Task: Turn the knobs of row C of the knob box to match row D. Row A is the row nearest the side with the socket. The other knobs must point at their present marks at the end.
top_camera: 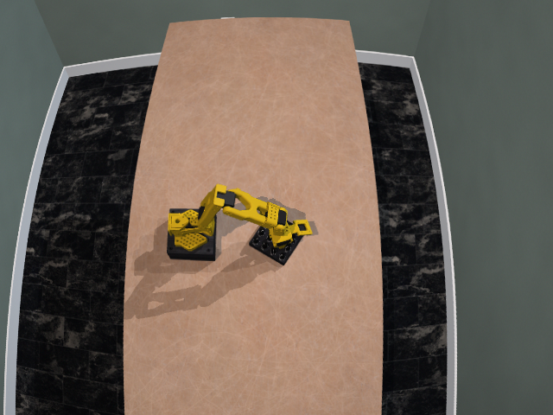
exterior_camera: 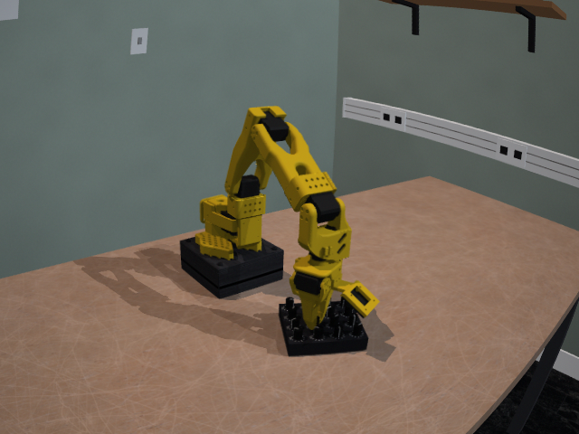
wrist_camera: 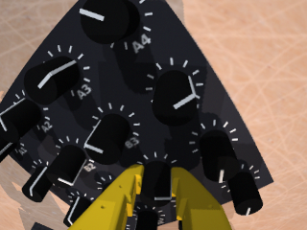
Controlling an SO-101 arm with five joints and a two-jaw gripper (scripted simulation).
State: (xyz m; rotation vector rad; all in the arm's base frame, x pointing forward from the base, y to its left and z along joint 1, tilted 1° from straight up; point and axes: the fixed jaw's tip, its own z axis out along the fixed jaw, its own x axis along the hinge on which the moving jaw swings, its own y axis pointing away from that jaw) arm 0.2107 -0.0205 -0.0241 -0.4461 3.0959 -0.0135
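Yellow jointed robot arm with black motors, matte black square knob box with white tick marks, pinkish-tan bench with pale scratchy streaks
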